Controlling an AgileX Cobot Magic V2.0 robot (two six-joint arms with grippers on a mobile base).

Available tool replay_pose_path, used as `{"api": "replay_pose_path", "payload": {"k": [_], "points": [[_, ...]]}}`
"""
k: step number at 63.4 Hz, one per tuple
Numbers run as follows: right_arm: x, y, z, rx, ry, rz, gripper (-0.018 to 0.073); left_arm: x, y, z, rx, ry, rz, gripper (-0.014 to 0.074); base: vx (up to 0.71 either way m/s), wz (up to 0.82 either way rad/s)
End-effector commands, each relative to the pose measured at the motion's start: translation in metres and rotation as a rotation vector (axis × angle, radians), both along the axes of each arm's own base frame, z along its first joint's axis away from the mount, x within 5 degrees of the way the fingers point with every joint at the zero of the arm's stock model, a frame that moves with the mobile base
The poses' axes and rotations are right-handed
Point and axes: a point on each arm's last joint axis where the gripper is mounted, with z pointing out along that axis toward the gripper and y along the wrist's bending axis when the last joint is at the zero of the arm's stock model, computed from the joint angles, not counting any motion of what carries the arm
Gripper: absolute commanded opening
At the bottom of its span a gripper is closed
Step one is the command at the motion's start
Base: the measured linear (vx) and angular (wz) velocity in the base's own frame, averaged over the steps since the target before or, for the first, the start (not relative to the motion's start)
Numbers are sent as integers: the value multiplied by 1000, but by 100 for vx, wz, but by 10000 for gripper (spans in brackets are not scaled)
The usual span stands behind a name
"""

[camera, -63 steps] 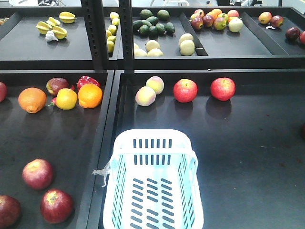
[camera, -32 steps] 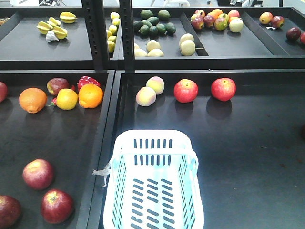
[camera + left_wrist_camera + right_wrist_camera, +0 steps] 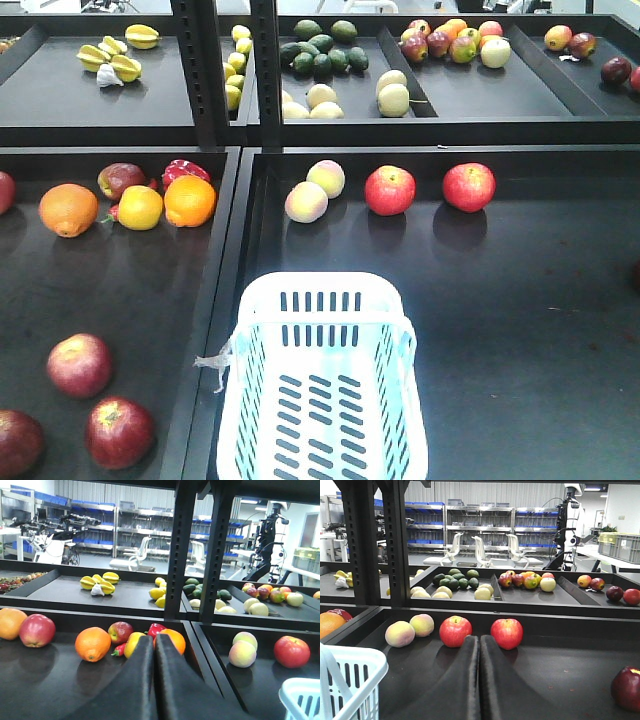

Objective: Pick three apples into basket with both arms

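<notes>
Since neither arm shows up in my front view and the basket (image 3: 325,284) has nothing in it, I'd call this the very start: no apple is in yet, and the reach for the first one is the step in hand.

The three apples (image 3: 119,431), the dark red ones, sit in the near-left corner of the left tray (image 3: 150,290). One is a bit further back (image 3: 79,364) and one is cut off by the frame edge (image 3: 18,442). The basket stands at the near-left of the right tray (image 3: 500,320), just across the divider from them, so the carry should be short.

Pose-wise, both wrist cams look out roughly level over the trays toward the back shelves. The left gripper (image 3: 154,641) has its fingers pressed together with nothing between them, and it's aimed at the oranges (image 3: 93,643), not at my apples, which aren't in that view at all. The right gripper (image 3: 479,640) is clenched empty too, pointing between the two bright red apples (image 3: 455,631) at the back.

Next move, as I see it: open the left fingers, tip that wrist down and bring it toward the near-left corner. Apples are round and will probably roll if nudged, so I'd want to close across the widest part. The right wrist cam also shows a dark red fruit (image 3: 627,687) at its far right, but I can't tell if that one counts.
</notes>
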Motion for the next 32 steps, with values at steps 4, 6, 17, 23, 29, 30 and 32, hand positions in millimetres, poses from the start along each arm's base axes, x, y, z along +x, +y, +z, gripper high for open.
{"api": "replay_pose_path", "payload": {"k": [4, 6, 17, 23, 29, 30, 32], "points": [[0, 0, 2, -11, -57, -1, -9, 3, 0, 49, -1, 23, 3, -7, 0, 0], [0, 0, 2, -11, -57, -1, -9, 5, 0, 57, -2, 43, 3, -7, 0, 0], [0, 0, 2, -11, -57, -1, -9, 22, 1, 99, 3, 190, 7, -7, 0, 0], [0, 0, 2, -11, -57, -1, -9, 33, 1, 118, 82, 290, 2, -7, 0, 0], [0, 0, 2, -11, -57, -1, -9, 44, 0, 130, 163, 376, -28, -7, 0, 0], [0, 0, 2, -11, -57, -1, -9, 45, 0, 131, 173, 386, -33, -7, 0, 0], [0, 0, 2, -11, -57, -1, -9, 48, -1, 133, 196, 407, -46, -7, 0, 0]]}}
